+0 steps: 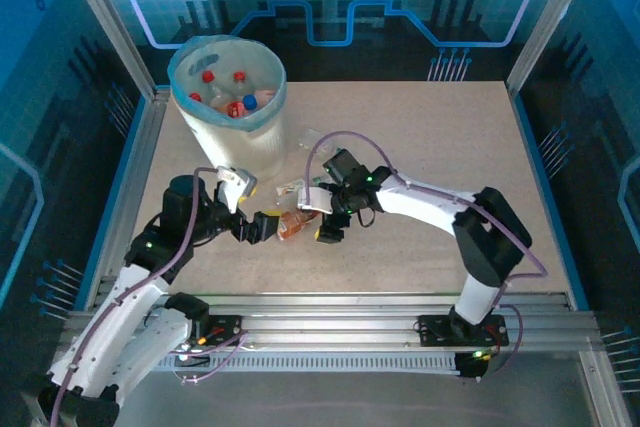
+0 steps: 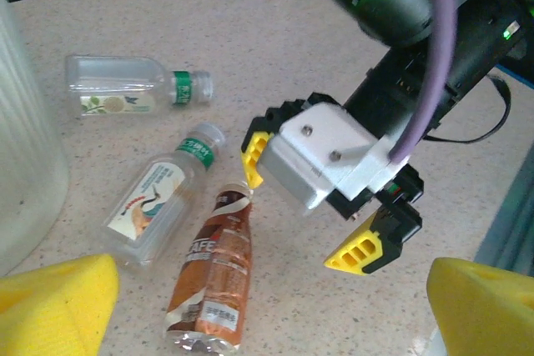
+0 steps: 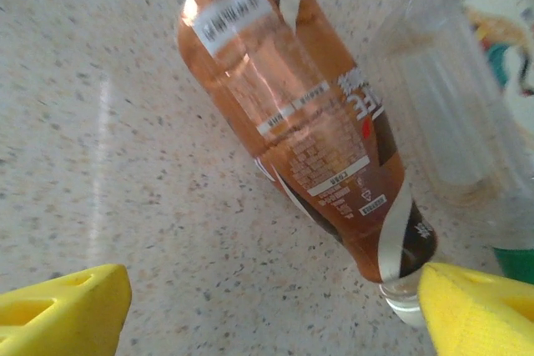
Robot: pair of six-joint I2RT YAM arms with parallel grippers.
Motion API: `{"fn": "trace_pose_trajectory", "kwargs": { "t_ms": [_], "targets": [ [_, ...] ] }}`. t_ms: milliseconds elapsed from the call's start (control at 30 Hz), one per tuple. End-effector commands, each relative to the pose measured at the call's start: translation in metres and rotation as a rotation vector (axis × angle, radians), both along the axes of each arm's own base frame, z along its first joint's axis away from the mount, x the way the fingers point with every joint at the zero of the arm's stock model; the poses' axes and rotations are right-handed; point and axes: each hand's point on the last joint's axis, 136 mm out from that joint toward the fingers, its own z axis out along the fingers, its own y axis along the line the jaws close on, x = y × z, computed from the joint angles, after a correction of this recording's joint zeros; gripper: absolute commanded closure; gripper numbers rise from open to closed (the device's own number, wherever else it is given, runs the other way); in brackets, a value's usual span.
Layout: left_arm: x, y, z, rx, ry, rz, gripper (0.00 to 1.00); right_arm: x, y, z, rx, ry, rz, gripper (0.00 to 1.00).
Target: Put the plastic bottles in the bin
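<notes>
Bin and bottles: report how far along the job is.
Done: several bottles with red and blue caps lie in the bin. In hand: nothing is gripped; the right arm's jaws stand open by the neck of the brown bottle lying on the table. Left: that bottle and two clear bottles with green neck bands, all lying on the table near the bin.

the brown bottle (image 2: 213,277) on the table (image 2: 350,56) bears white capitals "afe" along its dark label; any letter before them cannot be made out. its panels of small print are too fine to read. on the clear bottle (image 2: 158,202) just beside the brown bottle, the bird label's writing is illegible.
</notes>
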Motion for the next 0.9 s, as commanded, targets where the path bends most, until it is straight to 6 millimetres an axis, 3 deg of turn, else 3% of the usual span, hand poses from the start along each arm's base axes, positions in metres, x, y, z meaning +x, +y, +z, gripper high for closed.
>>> {"fn": "trace_pose_trajectory", "kwargs": {
  "t_ms": [0,233,533,700,867],
  "targets": [
    [0.015,0.006,0.009,0.028,-0.096,0.056,0.04,0.022,0.01,-0.009,0.014,-0.051,0.039,0.11],
    [0.024,0.013,0.005,0.063,-0.072,0.107,0.04,0.042,0.017,-0.03,-0.038,-0.077,0.036,0.11],
    [0.024,0.015,0.008,0.048,-0.07,0.123,0.03,0.034,0.015,-0.042,-0.094,-0.052,0.069,0.09],
    [0.028,0.021,0.009,0.038,-0.043,0.181,0.04,0.029,0.017,-0.024,-0.056,-0.072,0.019,0.07],
    [0.027,0.025,0.004,0.029,0.104,0.233,0.11,0.033,0.006,0.01,0.002,-0.064,-0.14,0.07]
  ]
}}
